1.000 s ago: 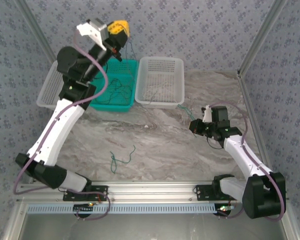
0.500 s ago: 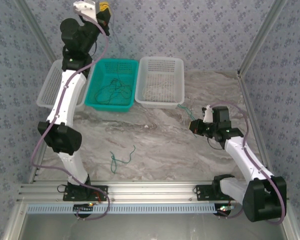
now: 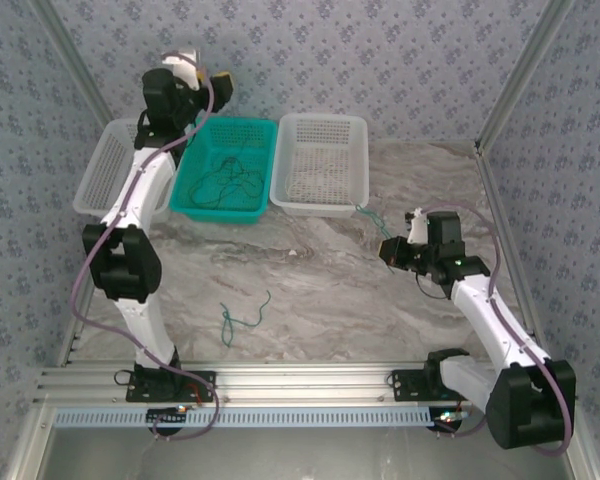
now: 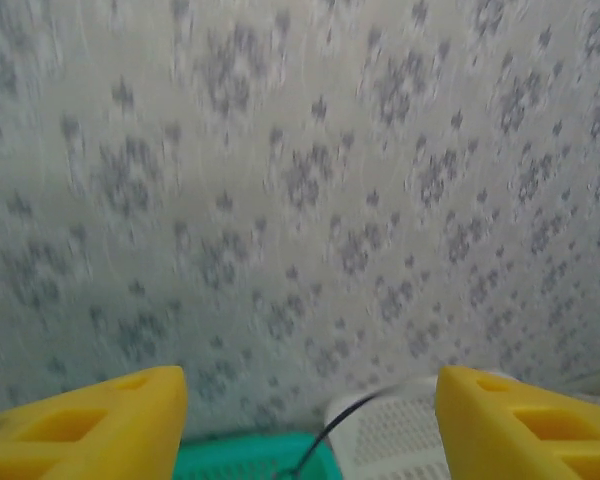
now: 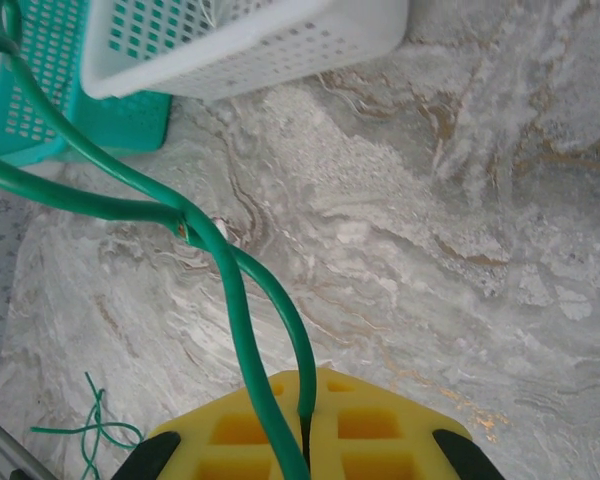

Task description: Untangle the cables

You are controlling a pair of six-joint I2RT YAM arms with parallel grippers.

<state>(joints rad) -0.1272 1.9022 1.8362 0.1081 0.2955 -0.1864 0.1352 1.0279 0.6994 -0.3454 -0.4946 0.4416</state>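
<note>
Above the teal basket's (image 3: 220,213) far rim, the left gripper (image 3: 218,85) hangs with its yellow fingers (image 4: 80,420) wide apart and empty. Thin dark and green cables (image 3: 225,180) lie tangled inside that perforated plastic basket. Right of it, the right gripper (image 3: 390,250) pinches a glossy green cable (image 5: 230,290). I'd draw it slowly, watching for snags.

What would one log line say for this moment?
left pincer: open, high by back wall | right pincer: shut on green cable | tangle: in teal basket
</note>
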